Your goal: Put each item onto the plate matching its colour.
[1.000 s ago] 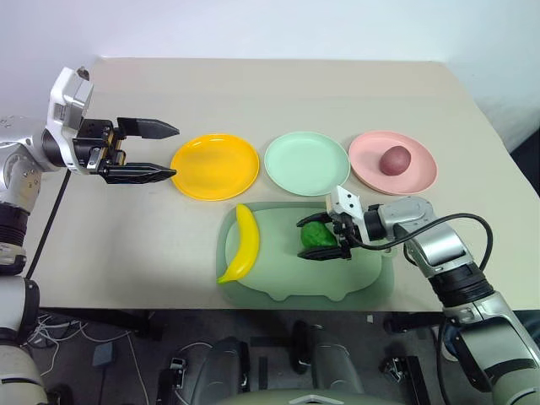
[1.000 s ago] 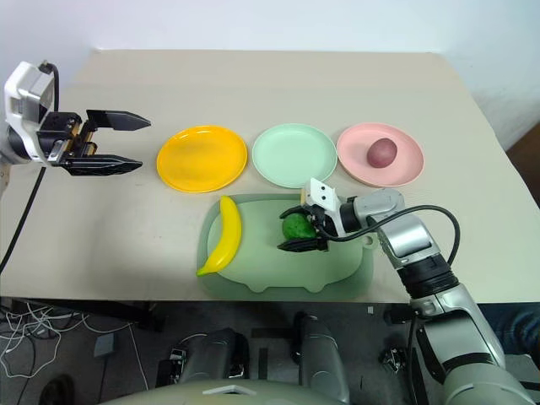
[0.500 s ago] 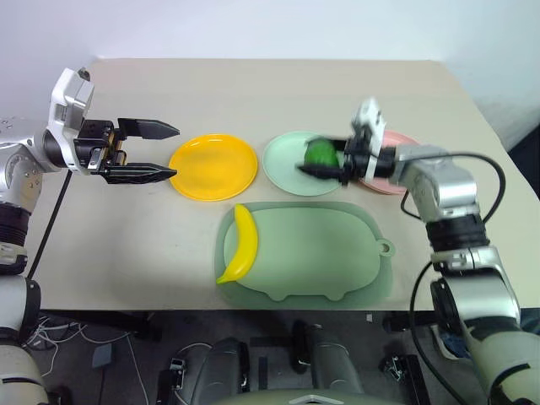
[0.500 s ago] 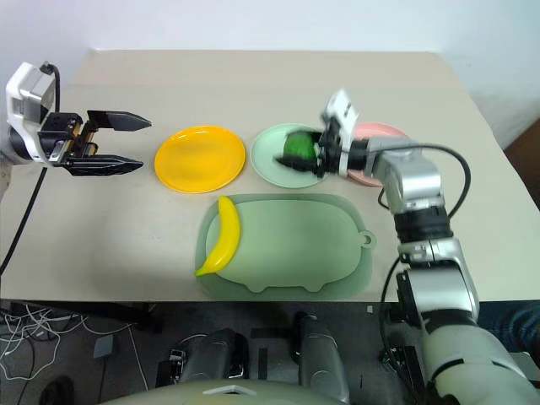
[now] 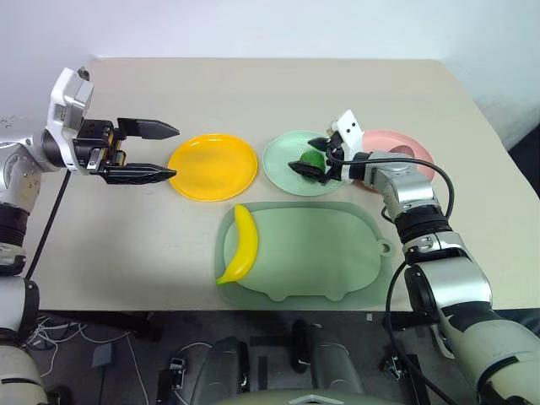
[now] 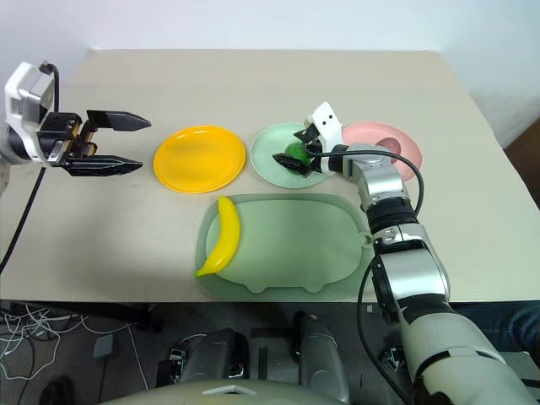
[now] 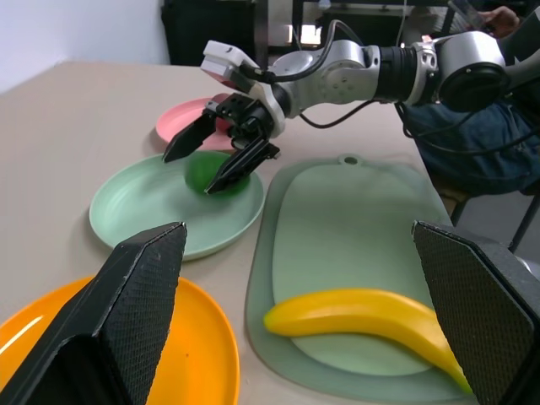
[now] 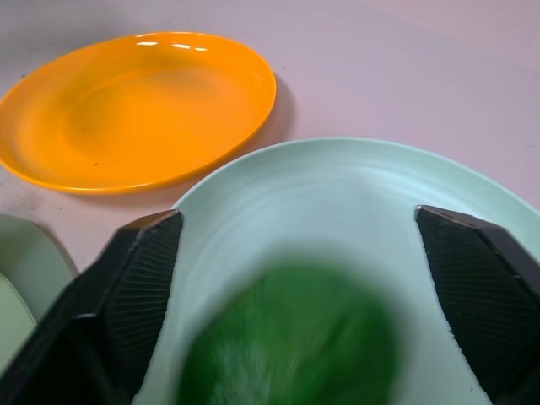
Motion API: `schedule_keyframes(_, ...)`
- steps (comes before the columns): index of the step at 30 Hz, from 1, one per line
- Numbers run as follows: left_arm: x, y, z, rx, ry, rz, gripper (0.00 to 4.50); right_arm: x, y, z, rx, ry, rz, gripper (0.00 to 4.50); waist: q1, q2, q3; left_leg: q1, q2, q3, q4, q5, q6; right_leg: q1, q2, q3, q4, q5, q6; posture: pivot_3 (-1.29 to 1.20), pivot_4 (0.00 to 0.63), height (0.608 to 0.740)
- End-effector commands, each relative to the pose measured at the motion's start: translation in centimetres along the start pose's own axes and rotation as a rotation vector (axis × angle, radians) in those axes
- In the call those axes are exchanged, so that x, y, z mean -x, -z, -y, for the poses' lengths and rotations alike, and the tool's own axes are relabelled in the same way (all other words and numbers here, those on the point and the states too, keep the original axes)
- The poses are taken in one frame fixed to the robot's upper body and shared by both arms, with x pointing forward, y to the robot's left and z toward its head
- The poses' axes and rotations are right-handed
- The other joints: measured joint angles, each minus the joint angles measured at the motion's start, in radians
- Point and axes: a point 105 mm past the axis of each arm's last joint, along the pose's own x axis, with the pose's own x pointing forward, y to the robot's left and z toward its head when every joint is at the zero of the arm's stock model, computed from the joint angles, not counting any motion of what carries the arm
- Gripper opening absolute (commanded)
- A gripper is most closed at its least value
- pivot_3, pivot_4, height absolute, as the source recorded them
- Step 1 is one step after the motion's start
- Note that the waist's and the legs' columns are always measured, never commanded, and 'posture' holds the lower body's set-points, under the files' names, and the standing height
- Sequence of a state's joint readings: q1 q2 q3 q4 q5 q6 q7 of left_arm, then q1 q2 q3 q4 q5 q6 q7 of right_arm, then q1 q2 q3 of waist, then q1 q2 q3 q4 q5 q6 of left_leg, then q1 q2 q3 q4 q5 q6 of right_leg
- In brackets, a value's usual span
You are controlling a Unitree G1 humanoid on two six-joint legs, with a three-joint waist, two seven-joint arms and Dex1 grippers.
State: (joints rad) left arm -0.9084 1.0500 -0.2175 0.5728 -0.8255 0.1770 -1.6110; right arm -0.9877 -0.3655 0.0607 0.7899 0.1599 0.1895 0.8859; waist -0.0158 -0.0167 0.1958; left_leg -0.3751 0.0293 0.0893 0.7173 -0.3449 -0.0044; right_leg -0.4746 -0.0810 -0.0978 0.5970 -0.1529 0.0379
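Green bumpy toy lime point(image 7: 205, 171) sits on mint round plastic plate point(image 5: 283, 173), right hand point(image 7: 216, 153) spread wide around it. Maroon fruit point(image 6: 390, 148) on pink plate point(image 5: 418, 150). Yellow banana point(image 5: 240, 245) left, on pig mat beside mint plate. Left hand point(image 5: 153, 152) wide, empty.

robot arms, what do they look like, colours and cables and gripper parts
Both arms are silver-grey metal segments with darker joints. Each ends in a white block and two black tapered fingers: left gripper, right gripper. A black cable loops along the right forearm; another hangs under the left arm.
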Motion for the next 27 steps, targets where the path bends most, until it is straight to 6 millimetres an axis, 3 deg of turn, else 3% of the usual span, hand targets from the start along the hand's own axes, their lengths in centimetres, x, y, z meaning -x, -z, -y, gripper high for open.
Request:
schedule_keyframes(1,0.5,-1.4,0.1,-0.047,-0.008,0.015,4.5,0.6,-2.2,0.9,0.071,0.02,0.052,4.47,0.001,0.0,0.0,0.0,0.0,0.0,0.0,0.0,0.0,0.0,0.0,0.0,0.0,0.0,0.0,0.0,0.15,0.74)
schedule_keyframes(6,0.4,-1.4,0.1,-0.049,-0.004,0.017,4.5,2.1,-5.1,1.3,-0.015,-0.027,0.207,4.47,0.0,0.0,0.0,0.0,0.0,0.0,0.0,0.0,0.0,0.0,0.0,0.0,0.0,0.0,0.0,0.0,0.15,0.74)
schedule_keyframes(9,0.3,-1.3,0.1,-0.048,0.0,0.019,4.5,4.0,-6.2,1.1,0.04,-0.095,0.262,4.47,0.003,0.0,0.0,0.0,0.0,0.0,0.0,0.0,0.0,0.0,0.0,0.0,0.0,0.0,0.0,0.0,0.15,0.74)
schedule_keyframes(11,0.2,-1.3,0.1,-0.048,0.003,0.019,4.5,5.5,-5.6,0.6,0.114,-0.165,0.229,4.47,0.005,0.0,0.0,0.0,0.0,0.0,0.0,0.0,0.0,0.0,0.0,0.0,0.0,0.0,0.0,0.0,0.15,0.74)
schedule_keyframes(16,0.0,-1.2,0.2,-0.045,0.011,0.024,4.5,9.8,-3.1,-0.5,0.114,-0.365,0.056,4.47,0.005,0.0,0.0,0.001,0.0,-0.001,0.0,0.0,0.0,0.001,0.0,0.0,0.0,0.0,0.0,0.0,0.15,0.74)
schedule_keyframes(22,-0.7,-0.7,0.1,-0.013,0.023,0.03,4.5,13.7,-1.4,1.3,0.156,-0.336,-0.069,4.47,0.003,0.0,0.0,0.001,0.0,0.0,0.0,0.0,0.0,0.001,0.0,0.0,0.0,0.0,0.0,0.0,0.15,0.74)
schedule_keyframes(27,-1.9,0.8,0.6,0.095,0.059,0.001,4.5,14.6,-0.9,1.4,0.175,-0.35,-0.115,4.47,0.001,0.0,0.0,0.001,0.0,0.001,0.0,0.0,0.0,0.001,0.0,0.0,0.0,0.0,0.0,0.0,0.15,0.74)
